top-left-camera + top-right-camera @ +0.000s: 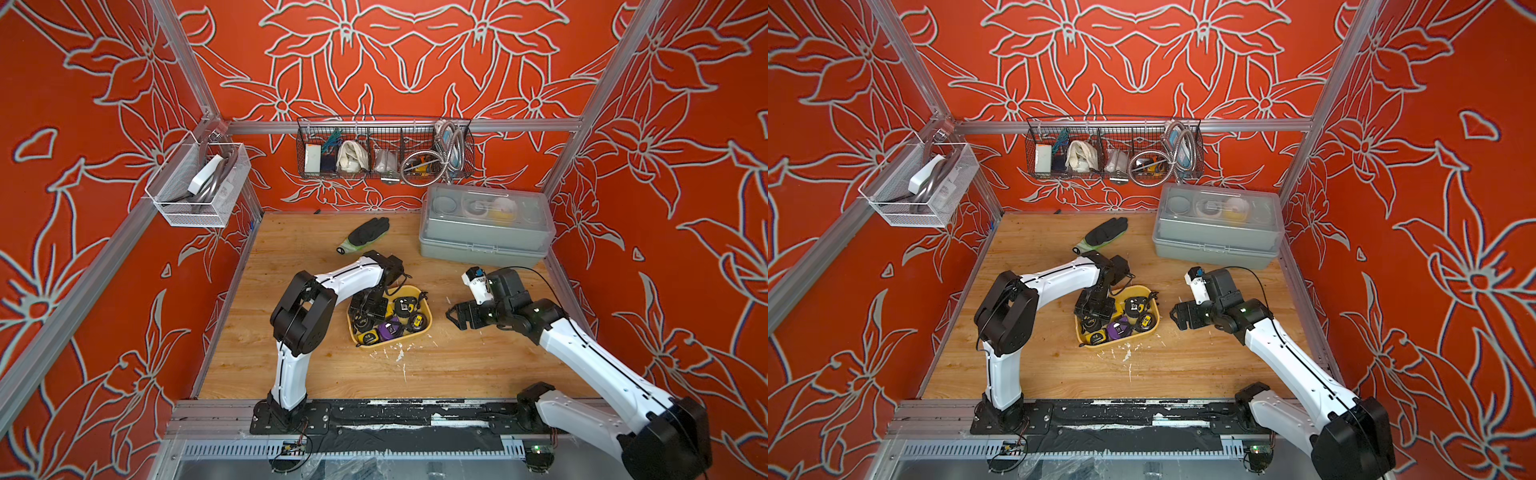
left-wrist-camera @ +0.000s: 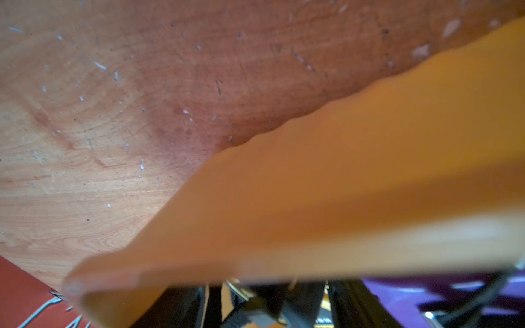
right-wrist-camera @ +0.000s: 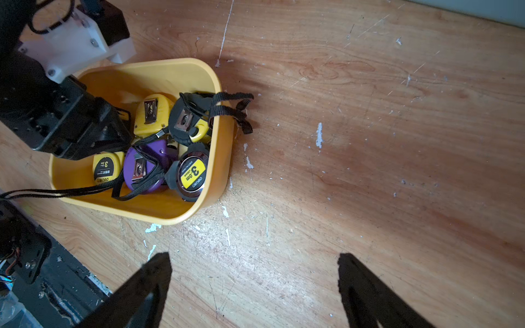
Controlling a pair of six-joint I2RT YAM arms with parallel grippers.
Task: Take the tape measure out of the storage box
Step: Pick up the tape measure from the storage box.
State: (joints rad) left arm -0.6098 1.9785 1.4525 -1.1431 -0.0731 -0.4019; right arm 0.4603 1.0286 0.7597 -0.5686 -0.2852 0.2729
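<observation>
1. The left arm (image 1: 353,274) rises from its base on the front rail and folds sharply at the elbow. Its white forearm runs out over the table (image 1: 291,353) to the storage box (image 3: 159,213).
2. At the wrist it bends downward, so the left gripper (image 3: 119,136) points down into the end of the box nearer that arm.
3. Its fingertips are buried among the contents. The left wrist view shows blurred black and purple shapes behind the orange-yellow box wall (image 2: 341,198). The jaws are partly apart, but I cannot tell whether they have closed on anything.
4. The right arm (image 1: 582,353) stretches low from the front right corner towards the middle of the table. Its wrist is cocked so that the right gripper (image 3: 254,257) faces the box.
5. That gripper hangs over bare wood near the box without touching it. Its jaws are spread wide and there is nothing between them.
6. The tape measures lie inside the box, crowded together: a purple tape measure (image 3: 147,167), a round black tape measure (image 3: 191,174) with a yellow label just beside it, and yellow ones around them.
7. One black wrist strap (image 3: 230,110) hangs out over the rim.
</observation>
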